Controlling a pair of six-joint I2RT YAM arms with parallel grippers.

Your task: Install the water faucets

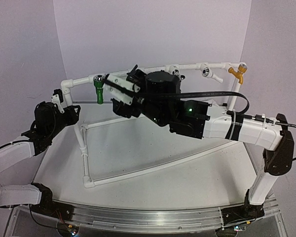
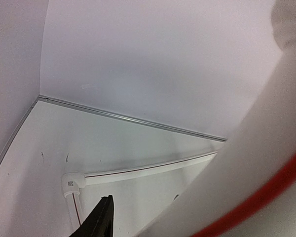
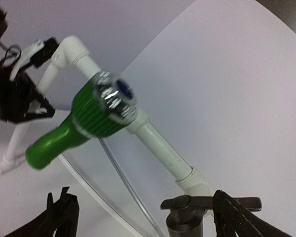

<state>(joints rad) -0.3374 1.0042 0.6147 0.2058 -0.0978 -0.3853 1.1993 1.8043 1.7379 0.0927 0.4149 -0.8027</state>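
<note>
Nearest the lens: a blurred white tube with a red stripe (image 2: 256, 148) fills the lower right of your left wrist view. One dark finger (image 2: 101, 219) pokes up at the bottom edge.
Left gripper: the left gripper (image 1: 58, 98) sits by the left corner of the white plastic pipe frame (image 1: 68, 85). You cannot tell whether its fingers are spread or closed.
Right gripper: the right gripper (image 3: 141, 195) has its fingers spread wide and pinches nothing.
Dark faucet: the dark metal faucet with a flat lever handle (image 3: 187, 210) sits low in the right wrist view, between the fingers and nearer the right-hand one. Its lever lies left-right across the frame and reaches that finger, though contact is unclear. Its body drops out of the bottom edge.
Green faucet: the bright green plastic faucet with a silver threaded end (image 3: 84, 123) lies up and left, beyond the fingertips. Its silver end meets the pipe and its long axis slants toward the lower left. It looks seated.
Nearer arm: your right.
Coming move: probably closing on the dark faucet. Shift toward frame right first to centre it.
</note>
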